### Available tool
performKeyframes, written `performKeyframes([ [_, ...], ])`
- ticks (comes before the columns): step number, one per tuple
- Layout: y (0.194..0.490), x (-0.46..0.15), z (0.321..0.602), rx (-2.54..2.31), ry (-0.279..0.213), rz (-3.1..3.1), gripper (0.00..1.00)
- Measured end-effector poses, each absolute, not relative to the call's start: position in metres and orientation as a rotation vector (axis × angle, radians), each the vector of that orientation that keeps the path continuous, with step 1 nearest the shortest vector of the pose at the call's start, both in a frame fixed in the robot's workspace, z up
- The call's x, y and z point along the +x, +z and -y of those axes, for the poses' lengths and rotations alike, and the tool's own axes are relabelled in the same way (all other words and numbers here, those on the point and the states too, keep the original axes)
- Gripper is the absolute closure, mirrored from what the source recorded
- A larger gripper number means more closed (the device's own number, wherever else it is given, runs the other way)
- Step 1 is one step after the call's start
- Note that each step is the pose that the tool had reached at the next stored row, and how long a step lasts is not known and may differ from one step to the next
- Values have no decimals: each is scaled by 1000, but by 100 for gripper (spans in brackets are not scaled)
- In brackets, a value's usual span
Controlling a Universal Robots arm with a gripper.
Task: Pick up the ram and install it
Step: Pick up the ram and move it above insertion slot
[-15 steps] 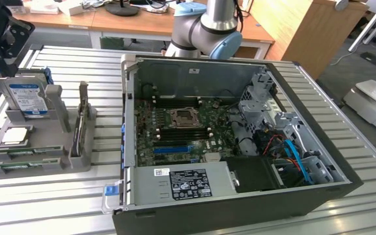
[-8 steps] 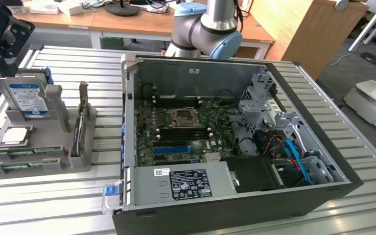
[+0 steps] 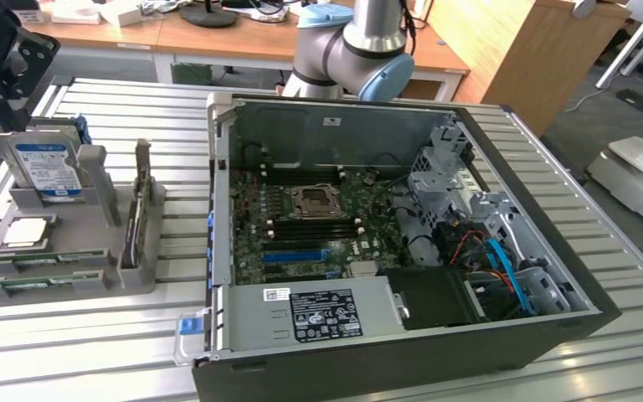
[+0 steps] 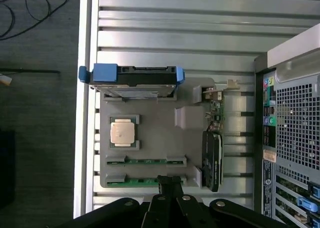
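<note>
Two green ram sticks lie side by side in slots of a grey holder [image 4: 150, 138]: one ram stick [image 4: 146, 161] and another ram stick [image 4: 137, 181] beside it. In the exterior view they are at the holder's near end [image 3: 48, 261]. My gripper [image 4: 170, 181] is high above the holder, its fingers shut together with nothing between them. Its tip lines up over the end of the outer stick. In the exterior view the gripper [image 3: 7, 100] hangs above the hard drive at the exterior view's left.
The holder also carries a blue-labelled hard drive [image 3: 48, 167], a square silver CPU [image 4: 123, 133] and an upright black card [image 4: 212, 158]. An open PC case [image 3: 411, 335] with its motherboard [image 3: 311, 226] stands at the exterior view's right on a slatted metal table [image 3: 87, 352].
</note>
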State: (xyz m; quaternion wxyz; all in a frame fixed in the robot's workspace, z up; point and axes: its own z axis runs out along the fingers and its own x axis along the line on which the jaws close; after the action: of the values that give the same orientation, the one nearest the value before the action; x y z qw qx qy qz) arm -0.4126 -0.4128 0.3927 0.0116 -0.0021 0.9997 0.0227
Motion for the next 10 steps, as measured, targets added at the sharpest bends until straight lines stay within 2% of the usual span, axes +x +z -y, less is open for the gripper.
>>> performKeyframes([
  [10,393,-413,413,-118,72,-3117,89],
])
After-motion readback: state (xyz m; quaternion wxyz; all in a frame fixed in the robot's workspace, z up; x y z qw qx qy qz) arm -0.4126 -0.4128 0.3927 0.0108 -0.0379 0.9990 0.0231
